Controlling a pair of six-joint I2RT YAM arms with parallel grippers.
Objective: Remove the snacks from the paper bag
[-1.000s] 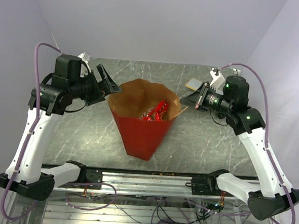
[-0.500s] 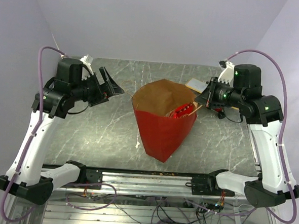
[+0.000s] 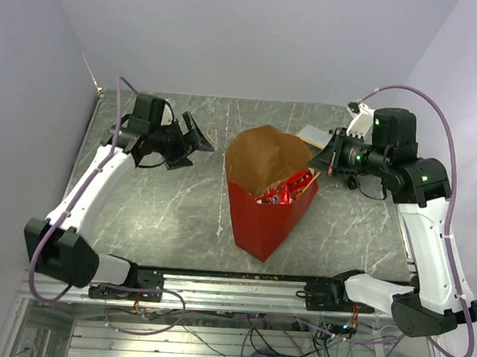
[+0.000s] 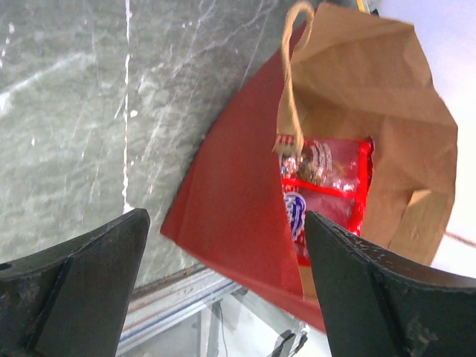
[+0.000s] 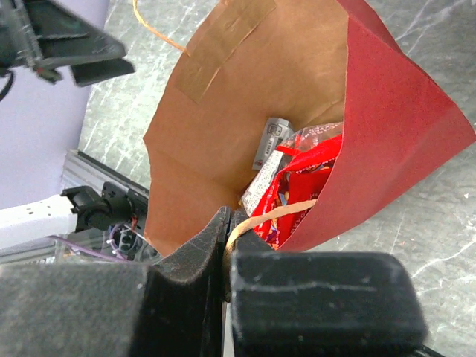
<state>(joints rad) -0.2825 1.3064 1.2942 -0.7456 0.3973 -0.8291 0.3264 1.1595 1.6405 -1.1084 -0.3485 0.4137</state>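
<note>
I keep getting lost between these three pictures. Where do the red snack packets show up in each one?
Top external: the red snack packets are at the centre, peeking out of the mouth of the paper bag.
Left wrist: right of centre, inside the bag.
Right wrist: centre-right, low in the bag.
Shared landmark: the bag's brown inner wall, next to the packets in all three views.

Matt paper bag point(image 3: 260, 222), glossy snacks point(image 3: 279, 194)
</note>
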